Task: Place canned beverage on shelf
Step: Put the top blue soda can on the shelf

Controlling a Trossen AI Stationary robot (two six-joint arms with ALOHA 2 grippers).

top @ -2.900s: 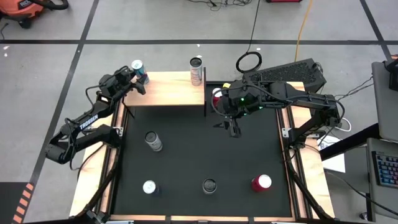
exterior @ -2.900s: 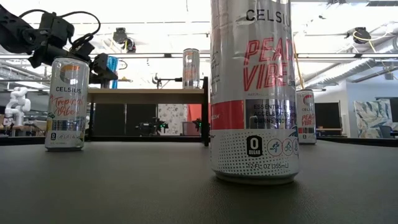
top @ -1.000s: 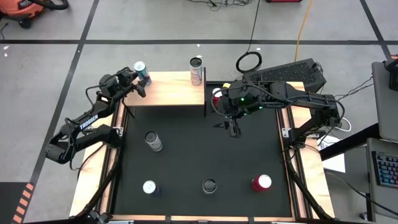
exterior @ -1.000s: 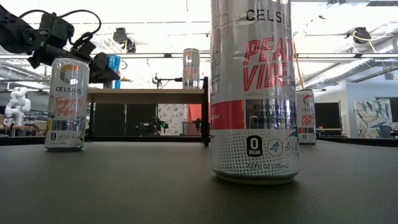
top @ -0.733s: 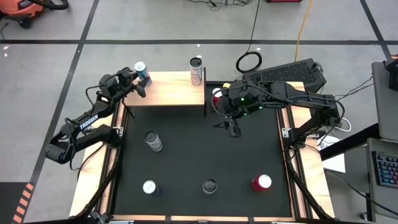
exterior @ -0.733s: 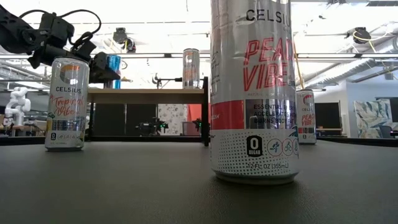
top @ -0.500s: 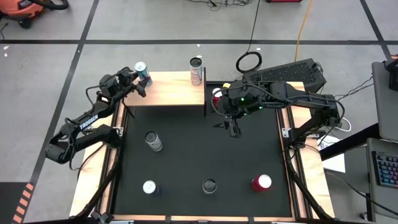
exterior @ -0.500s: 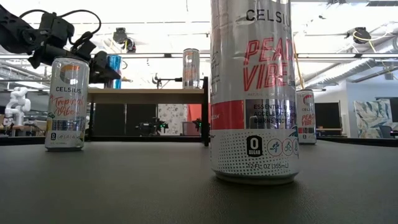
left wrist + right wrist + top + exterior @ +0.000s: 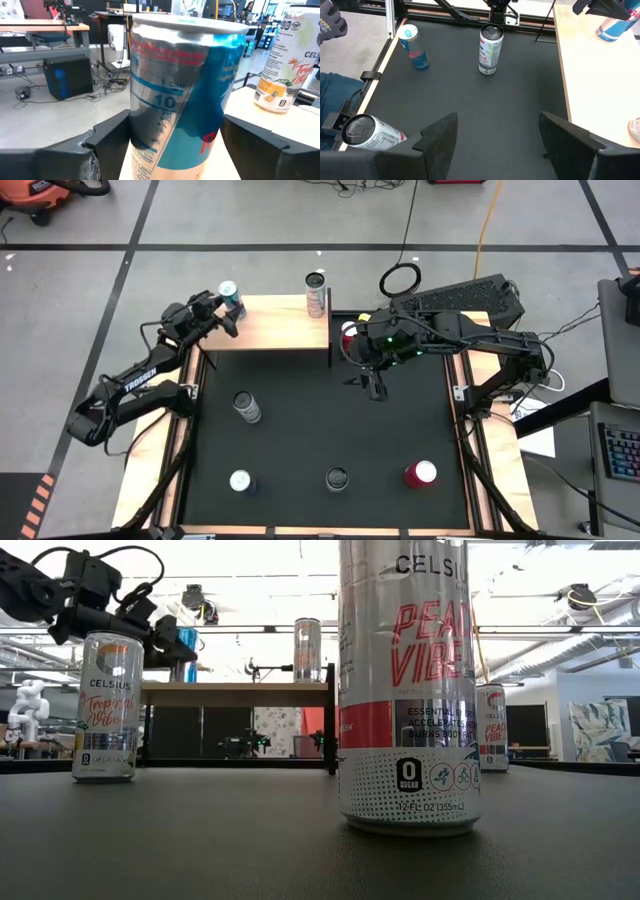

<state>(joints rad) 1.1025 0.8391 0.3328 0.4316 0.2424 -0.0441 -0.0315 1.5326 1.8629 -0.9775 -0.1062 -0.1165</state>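
A blue-and-silver can (image 9: 231, 300) (image 9: 180, 90) stands upright on its base at the far left corner of the light-wood shelf (image 9: 275, 325). My left gripper (image 9: 226, 313) reaches level from the table's left, with one finger on each side of the can. A silver can (image 9: 317, 293) stands at the shelf's far right corner. My right gripper (image 9: 372, 388) hangs open over the black mat to the right of the shelf, with nothing between its fingers. My left gripper has its two fingers (image 9: 107, 137) level beside the blue can's lower wall (image 9: 150, 150), one on each side. No gap shows between them and the can, and I cannot tell whether they touch it. The can stands upright on the shelf.
Several cans stand on the black mat: a Celsius can (image 9: 245, 407), two at the near edge (image 9: 240, 480) (image 9: 336, 478), a red-topped one (image 9: 420, 473), and another just right of the shelf (image 9: 349, 335). The mat's middle is bare.
My left gripper has risen a little beside the blue can and edged toward the table's right. The can has kept its height, upright on the shelf. My right arm has kept still.
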